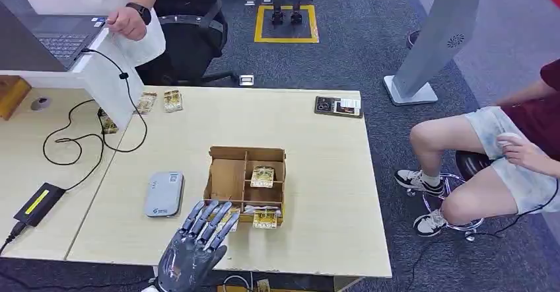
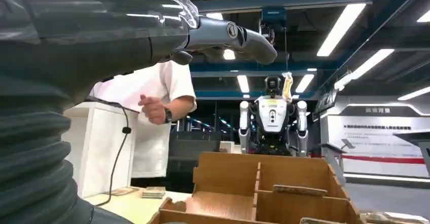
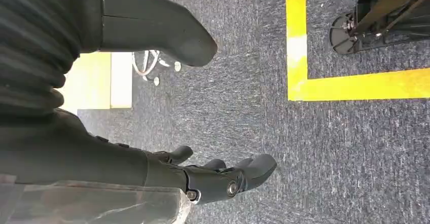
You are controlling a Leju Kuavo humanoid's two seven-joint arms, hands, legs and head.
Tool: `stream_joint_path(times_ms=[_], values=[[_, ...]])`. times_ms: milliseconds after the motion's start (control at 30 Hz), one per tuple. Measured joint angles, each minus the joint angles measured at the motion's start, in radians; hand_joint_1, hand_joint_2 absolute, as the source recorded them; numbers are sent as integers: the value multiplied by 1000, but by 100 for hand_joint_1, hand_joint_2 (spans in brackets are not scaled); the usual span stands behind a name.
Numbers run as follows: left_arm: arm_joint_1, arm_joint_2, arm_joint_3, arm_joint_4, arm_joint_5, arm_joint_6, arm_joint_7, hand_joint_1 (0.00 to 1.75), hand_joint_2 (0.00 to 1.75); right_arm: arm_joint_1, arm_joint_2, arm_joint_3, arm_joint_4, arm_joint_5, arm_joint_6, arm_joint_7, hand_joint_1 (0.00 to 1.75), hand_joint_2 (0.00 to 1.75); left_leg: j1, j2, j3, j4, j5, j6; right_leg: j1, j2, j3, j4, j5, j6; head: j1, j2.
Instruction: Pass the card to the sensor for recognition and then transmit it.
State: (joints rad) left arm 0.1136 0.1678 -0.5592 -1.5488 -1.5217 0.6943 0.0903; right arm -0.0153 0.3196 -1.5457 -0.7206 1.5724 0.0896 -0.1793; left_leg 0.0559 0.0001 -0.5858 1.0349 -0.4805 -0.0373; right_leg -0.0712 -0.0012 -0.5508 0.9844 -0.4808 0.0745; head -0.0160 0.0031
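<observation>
A wooden divided box [image 1: 228, 180] stands mid-table with yellow cards in it: one card [image 1: 262, 176] at the divider between the two upper right cells and more cards [image 1: 266, 218] along the front cells. The grey sensor pad [image 1: 164, 193] lies left of the box. My left hand [image 1: 198, 242] hovers at the table's near edge, fingers spread toward the box front, holding nothing. In the left wrist view the box [image 2: 263, 193] is just ahead of my left hand [image 2: 223, 36]. My right hand [image 3: 203, 173] hangs over the blue carpet, fingers apart and empty.
Loose cards [image 1: 173, 100] lie at the table's far left by a white block [image 1: 109, 84] with a black cable [image 1: 72, 140]. A dark phone sits far right. One person stands behind a laptop [image 1: 63, 37]; another sits right [image 1: 502, 153].
</observation>
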Motion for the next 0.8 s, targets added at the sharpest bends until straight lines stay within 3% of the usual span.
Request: stream_joint_path(times_ms=[200, 433, 800], values=[[-25, 33, -58, 35, 0, 0, 34, 0, 175, 0, -1, 0, 2, 0, -2, -6, 0, 175, 0, 0, 0, 0, 0, 0, 0, 0, 0, 0, 0, 0, 0, 0], [-36, 47, -72, 52, 1, 0, 47, 0, 175, 0, -1, 0, 4, 0, -4, -10, 0, 175, 0, 0, 0, 0, 0, 0, 0, 0, 0, 0, 0, 0, 0, 0], [-52, 30, -77, 174, 0, 0, 178, 0, 175, 0, -2, 0, 2, 0, -1, -6, 0, 175, 0, 0, 0, 0, 0, 0, 0, 0, 0, 0, 0, 0, 0, 0]])
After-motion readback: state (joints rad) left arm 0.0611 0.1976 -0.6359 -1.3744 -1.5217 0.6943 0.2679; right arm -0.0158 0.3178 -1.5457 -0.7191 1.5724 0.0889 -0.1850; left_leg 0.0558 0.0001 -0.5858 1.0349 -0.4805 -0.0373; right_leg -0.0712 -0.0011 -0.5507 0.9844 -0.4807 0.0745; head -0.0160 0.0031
